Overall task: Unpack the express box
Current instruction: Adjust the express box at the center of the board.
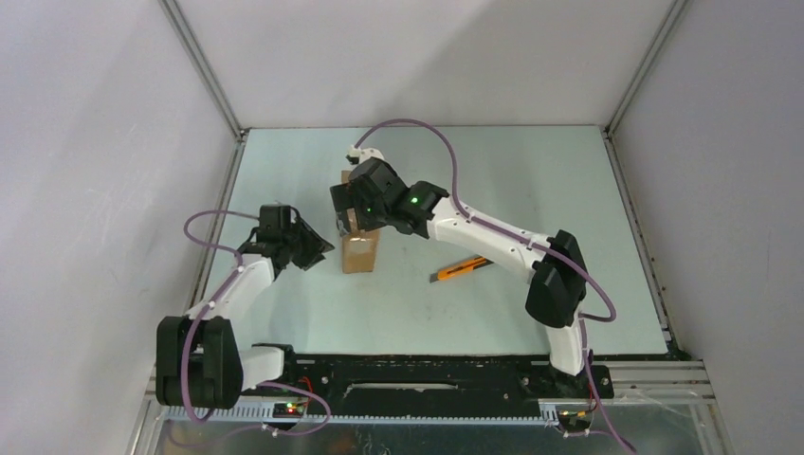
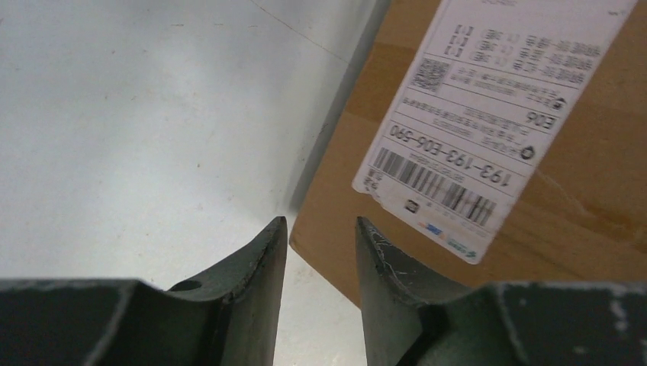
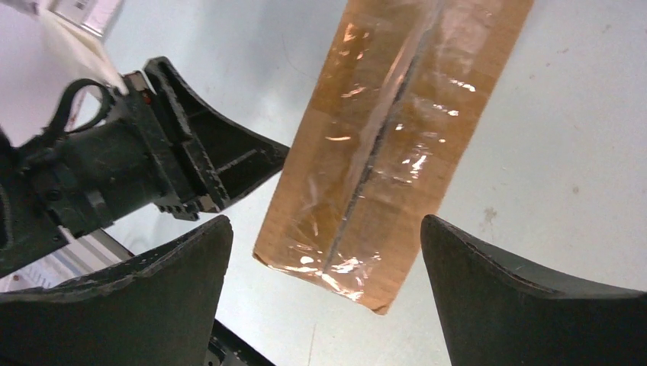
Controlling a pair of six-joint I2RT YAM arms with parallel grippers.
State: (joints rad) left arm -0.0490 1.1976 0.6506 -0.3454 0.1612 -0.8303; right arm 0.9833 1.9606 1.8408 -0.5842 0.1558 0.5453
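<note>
The express box [image 1: 361, 252] is a brown cardboard parcel standing on a side near the table's middle. Its face with the white label [image 2: 488, 107] points toward my left gripper, and the taped seam [image 3: 381, 130] faces up. My left gripper [image 1: 322, 248] is just left of the box. In the left wrist view my left gripper [image 2: 320, 221] is narrowly open and empty, its tips short of the box's near corner [image 2: 343, 206]. My right gripper [image 1: 349, 223] hovers over the box. In the right wrist view my right gripper [image 3: 326, 219] is wide open, with the box [image 3: 389, 152] below it.
A slim orange-and-black utility knife [image 1: 462, 268] lies on the table right of the box, under the right forearm. Grey walls enclose the table on three sides. The left gripper [image 3: 191, 160] shows close beside the box in the right wrist view.
</note>
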